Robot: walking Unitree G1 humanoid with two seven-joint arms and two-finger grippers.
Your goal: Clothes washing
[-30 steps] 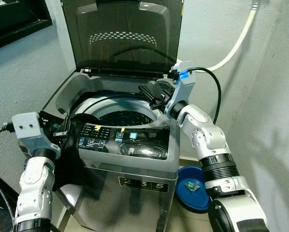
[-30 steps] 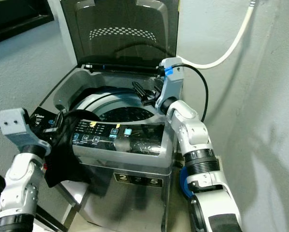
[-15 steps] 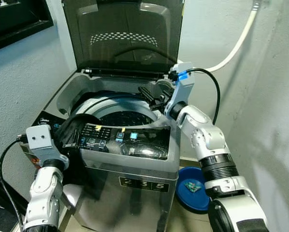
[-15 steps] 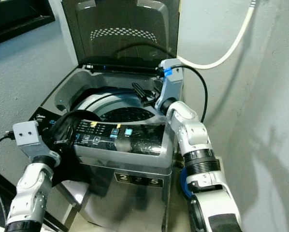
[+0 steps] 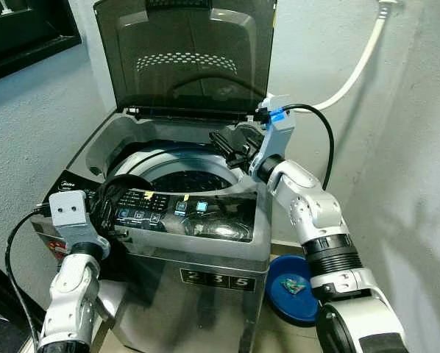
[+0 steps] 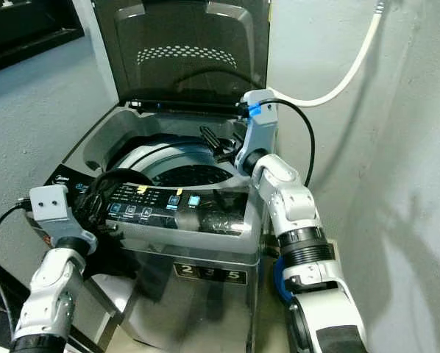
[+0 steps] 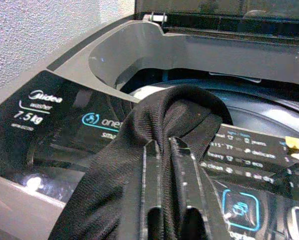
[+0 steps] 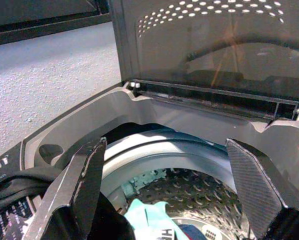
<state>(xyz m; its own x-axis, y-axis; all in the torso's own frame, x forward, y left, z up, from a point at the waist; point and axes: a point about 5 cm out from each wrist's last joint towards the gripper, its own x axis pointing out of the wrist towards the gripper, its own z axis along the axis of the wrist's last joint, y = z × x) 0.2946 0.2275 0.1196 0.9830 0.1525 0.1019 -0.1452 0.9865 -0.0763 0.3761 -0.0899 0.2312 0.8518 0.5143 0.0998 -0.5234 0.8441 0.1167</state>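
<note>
The grey top-load washing machine (image 5: 205, 243) stands with its dark lid (image 5: 190, 59) raised. A black garment (image 7: 154, 125) lies looped over the machine's front left corner and the control panel (image 5: 198, 213). My left gripper (image 7: 164, 144) is shut on it, at that corner (image 5: 106, 209). My right gripper (image 5: 231, 147) hangs open over the back right of the drum (image 5: 183, 180), holding nothing. Through its spread fingers (image 8: 84, 175) I see a teal piece of clothing (image 8: 149, 215) lying in the drum.
A blue round disc (image 5: 293, 287) lies on the floor to the right of the machine. A white hose (image 5: 360, 66) runs up the right wall. Grey walls close in on the left and behind. A black cable (image 5: 14, 257) loops by my left arm.
My left arm has sunk and moved in toward the machine, and the black garment now sits more on the control panel than down the side. The right gripper has barely moved.
</note>
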